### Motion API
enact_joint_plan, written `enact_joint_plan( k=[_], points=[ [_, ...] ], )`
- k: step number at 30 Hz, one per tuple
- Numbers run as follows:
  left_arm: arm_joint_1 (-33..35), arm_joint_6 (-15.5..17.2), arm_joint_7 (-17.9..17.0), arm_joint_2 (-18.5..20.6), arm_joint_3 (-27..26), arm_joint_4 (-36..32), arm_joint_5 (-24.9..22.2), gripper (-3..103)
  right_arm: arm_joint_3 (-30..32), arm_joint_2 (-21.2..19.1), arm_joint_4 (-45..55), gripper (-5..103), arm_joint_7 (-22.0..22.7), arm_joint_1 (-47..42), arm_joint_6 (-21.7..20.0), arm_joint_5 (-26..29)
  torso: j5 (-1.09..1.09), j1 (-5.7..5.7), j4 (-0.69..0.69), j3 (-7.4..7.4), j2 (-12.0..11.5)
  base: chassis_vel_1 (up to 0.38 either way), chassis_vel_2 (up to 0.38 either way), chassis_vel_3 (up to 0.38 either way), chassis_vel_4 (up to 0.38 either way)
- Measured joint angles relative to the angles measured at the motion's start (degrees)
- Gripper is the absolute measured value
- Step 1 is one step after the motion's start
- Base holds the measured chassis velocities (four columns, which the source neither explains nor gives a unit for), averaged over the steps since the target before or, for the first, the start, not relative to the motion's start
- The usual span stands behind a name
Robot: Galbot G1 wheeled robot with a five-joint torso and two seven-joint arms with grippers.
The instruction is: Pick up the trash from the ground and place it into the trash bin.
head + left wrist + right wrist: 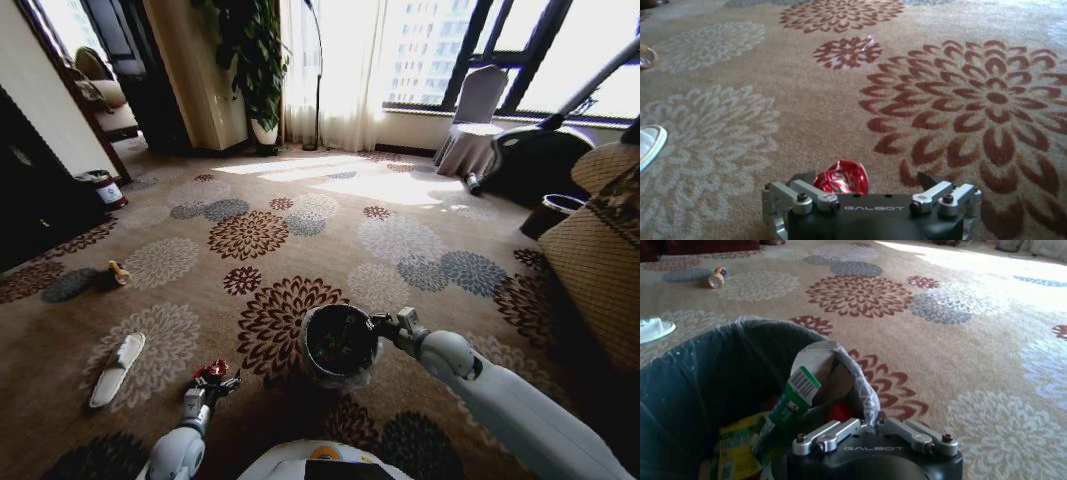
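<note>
My left tool [212, 382] is open above the crushed red can [840, 177] on the carpet [807, 125]. My right tool [870, 426] is clamped on the bin's [338, 345] rim, well apart from the left one.

"GALBOT" in pale letters on dark housing of left gripper [870, 181], just behind fingers; same "GALBOT" on right gripper [870, 426] housing. Barcode on green carton [795, 395] ahead of right gripper, digits unreadable.
</note>
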Motion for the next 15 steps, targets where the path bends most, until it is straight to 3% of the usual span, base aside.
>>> enact_joint_plan(
  k=[3, 7, 15],
  points=[
    [-1.05, 2.07, 5.96, 1.53, -1.96, 1.29, -0.82, 100, 1.26, -0.38, -0.11, 1, 0.01, -0.79, 1.22, -0.13, 0.01, 0.00, -0.03, 0.00, 0.00, 0.000, 0.000, 0.000, 0.000],
    [-4.51, 3.78, 8.68, 2.25, -3.15, 3.63, -0.02, 100, 2.15, -0.74, -0.56, 1, 0.05, -1.50, 2.13, -0.52, -0.02, 0.00, -0.03, 0.00, 0.00, 0.000, 0.000, 0.000, 0.000],
    [-11.36, 6.70, 8.65, 2.73, -0.36, 9.31, 1.77, 100, 1.72, -0.28, -1.24, 1, 0.00, -1.40, 2.76, -0.54, 0.00, 0.00, -0.02, 0.00, 0.00, 0.000, 0.000, 0.000, 0.000]
  ],
)
